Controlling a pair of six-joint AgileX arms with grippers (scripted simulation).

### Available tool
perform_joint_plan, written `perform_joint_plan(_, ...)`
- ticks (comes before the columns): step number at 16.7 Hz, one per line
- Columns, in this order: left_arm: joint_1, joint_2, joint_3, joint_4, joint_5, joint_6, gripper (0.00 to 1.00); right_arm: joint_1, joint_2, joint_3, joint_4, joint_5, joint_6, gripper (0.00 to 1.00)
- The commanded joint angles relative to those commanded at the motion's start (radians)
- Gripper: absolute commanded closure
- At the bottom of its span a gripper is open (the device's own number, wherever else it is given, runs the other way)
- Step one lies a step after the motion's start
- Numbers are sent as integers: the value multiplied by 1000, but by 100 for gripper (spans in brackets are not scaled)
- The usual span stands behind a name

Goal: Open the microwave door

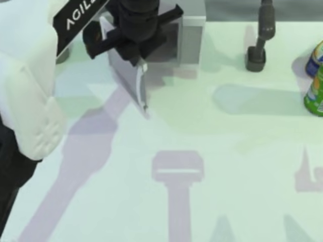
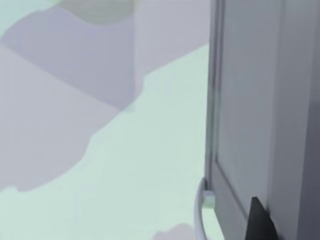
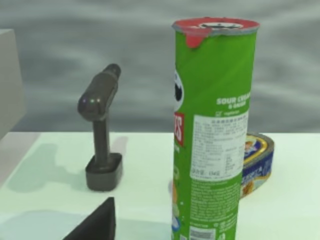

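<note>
The microwave sits at the far side of the table, left of centre, its microwave door already swung well out toward the near side. To finish well, the pull should follow the door's arc around the hinge, not a straight line. The left gripper hovers over the door's top edge near the pale handle, but I cannot tell whether its fingers are closed on anything; the right arm is parked off to the right.

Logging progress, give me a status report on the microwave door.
Left gripper at the microwave door, fingers hidden. Door swung partly open from the microwave. Right arm out of top view. Nothing blocking.
</note>
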State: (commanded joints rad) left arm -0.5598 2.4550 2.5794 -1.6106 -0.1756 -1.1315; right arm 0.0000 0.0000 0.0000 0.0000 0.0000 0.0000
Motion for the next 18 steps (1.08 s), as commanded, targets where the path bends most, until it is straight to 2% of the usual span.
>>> perform_joint_plan(18, 1, -18, -37, 19, 0, 1, 100, 0, 0, 0, 0, 0, 0, 0)
